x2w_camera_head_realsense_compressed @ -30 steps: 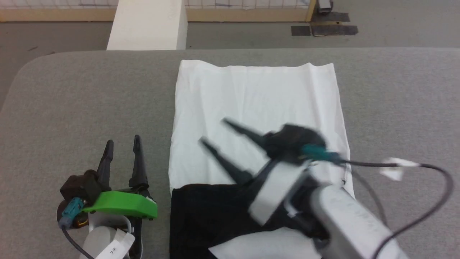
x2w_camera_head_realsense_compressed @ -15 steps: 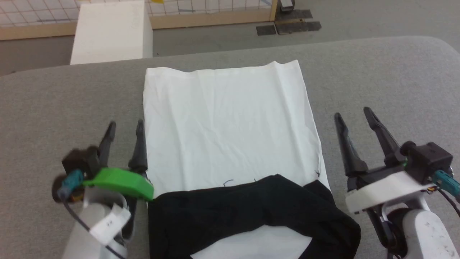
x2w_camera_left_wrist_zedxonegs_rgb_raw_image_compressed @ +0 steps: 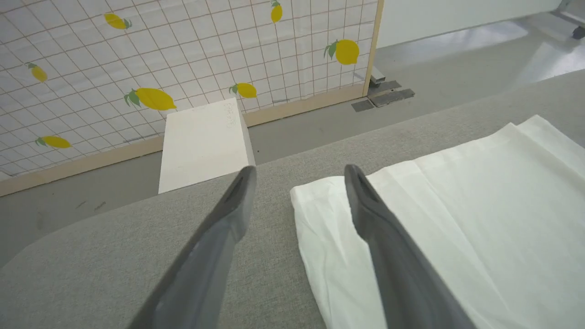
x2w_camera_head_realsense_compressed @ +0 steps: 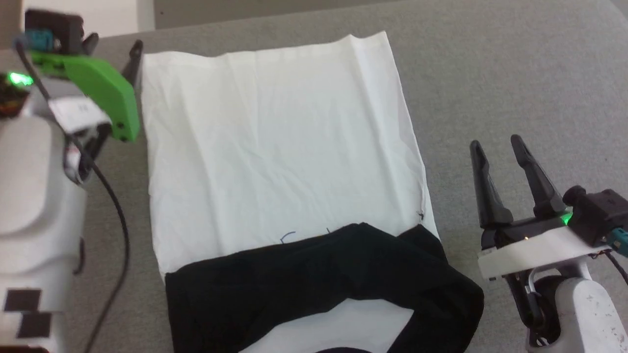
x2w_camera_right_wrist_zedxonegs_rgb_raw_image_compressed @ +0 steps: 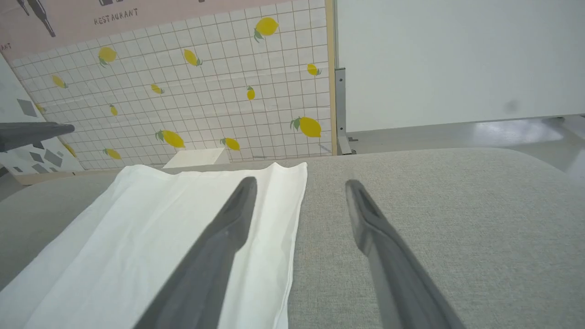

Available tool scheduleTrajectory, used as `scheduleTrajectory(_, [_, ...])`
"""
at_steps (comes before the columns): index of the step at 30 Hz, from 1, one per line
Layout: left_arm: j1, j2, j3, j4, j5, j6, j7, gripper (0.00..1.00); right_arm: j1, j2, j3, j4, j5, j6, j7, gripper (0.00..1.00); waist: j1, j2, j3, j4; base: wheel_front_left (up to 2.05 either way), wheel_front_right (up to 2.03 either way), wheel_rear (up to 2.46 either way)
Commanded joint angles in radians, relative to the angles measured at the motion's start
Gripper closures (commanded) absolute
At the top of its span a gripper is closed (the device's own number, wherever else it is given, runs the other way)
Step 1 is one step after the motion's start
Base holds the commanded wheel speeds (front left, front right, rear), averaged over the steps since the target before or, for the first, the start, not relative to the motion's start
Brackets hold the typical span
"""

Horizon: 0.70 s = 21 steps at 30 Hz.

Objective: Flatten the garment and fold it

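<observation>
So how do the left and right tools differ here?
The left tool is at the far left corner of the garment; the right tool is beside its near right edge. The left tool has a green mount, the right tool a white mount. Both stand open, empty.

The garment is thin matt cloth — white, finely creased, with a black band. Under it the table wears coarse-woven grey fabric, matt too. The right gripper has matt dark plastic fingers; the left gripper carries a smooth green plastic cover.
</observation>
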Motion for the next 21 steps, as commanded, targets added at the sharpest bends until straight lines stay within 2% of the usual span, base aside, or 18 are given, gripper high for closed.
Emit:
scheduleTrajectory(1, [-0.047, 0.022, -0.018, 0.018, -0.017, -0.004, 0.05, 0.0, -0.019, 0.005, 0.007, 0.008, 0.01, -0.002, -0.013, 0.0, 0.0, 0.0076, 0.089, -0.067, 0.0, 0.0, 0.0])
scheduleTrajectory(8, [-0.203, 0.077, -0.04, 0.082, -0.031, 0.002, 0.261, 0.0, -0.066, 0.011, 0.043, 0.046, 0.042, -0.002, -0.046, 0.0, 0.0, 0.0076, 0.172, -0.121, 0.0, 0.0, 0.0])
scheduleTrajectory(13, [-0.237, 0.098, -0.027, 0.116, -0.029, 0.062, 0.378, 0.0, -0.089, 0.013, 0.064, 0.073, 0.06, -0.002, -0.072, 0.0, 0.0, 0.0076, 0.209, -0.145, 0.0, 0.0, 0.0])
scheduleTrajectory(21, [-0.182, 0.119, -0.019, 0.116, -0.037, 0.158, 0.583, 0.0, -0.106, 0.015, 0.075, 0.104, 0.071, -0.002, -0.092, 0.0, 0.0, 0.0076, 0.225, -0.154, 0.0, 0.0, 0.0])
